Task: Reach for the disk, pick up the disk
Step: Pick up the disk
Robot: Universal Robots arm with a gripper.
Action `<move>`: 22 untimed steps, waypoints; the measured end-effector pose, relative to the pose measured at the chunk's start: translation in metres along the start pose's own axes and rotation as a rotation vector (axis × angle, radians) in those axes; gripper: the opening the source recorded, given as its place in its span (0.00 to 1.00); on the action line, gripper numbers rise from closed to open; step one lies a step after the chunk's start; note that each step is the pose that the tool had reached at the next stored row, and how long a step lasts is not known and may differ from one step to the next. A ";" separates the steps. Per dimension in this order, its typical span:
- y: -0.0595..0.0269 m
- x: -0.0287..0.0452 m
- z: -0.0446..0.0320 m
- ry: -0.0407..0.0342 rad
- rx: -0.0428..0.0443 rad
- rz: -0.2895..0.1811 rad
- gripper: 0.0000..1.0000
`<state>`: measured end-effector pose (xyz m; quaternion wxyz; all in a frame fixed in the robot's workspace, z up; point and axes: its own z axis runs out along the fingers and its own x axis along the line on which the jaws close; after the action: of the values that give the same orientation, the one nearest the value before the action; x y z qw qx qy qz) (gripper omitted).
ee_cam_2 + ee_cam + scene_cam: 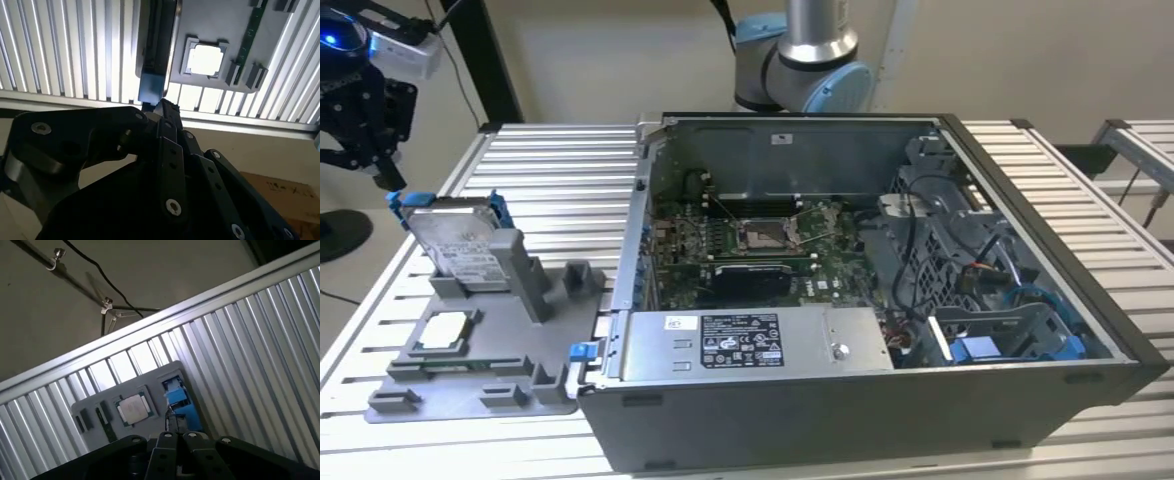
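Note:
The disk (460, 243) stands on edge in a slot of the grey fixture (480, 385), at the exterior view's left. It is silver-grey with a white label and blue rails at its upper corners. My black gripper (383, 178) hangs just above and beside the disk's upper corner, apart from it. In the second wrist view the fingertips (162, 104) come together right over the disk's blue end (150, 86). The first wrist view has the closed fingers (177, 434) over the same blue rail (176, 396). The gripper is shut with nothing in it.
An open computer case (1014, 190) fills the middle and the exterior view's right, with a silver box (747, 345) at its front. A square chip (447, 330) lies on the fixture. The slatted metal table (560, 170) carries it all; the arm's base (801, 60) is behind the case.

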<state>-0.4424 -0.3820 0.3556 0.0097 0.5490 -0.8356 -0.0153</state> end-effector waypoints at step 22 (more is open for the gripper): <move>-0.0036 -0.0016 0.0021 0.0034 0.0095 -0.193 0.00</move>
<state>-0.4385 -0.3819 0.3534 0.0070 0.6270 -0.7789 -0.0113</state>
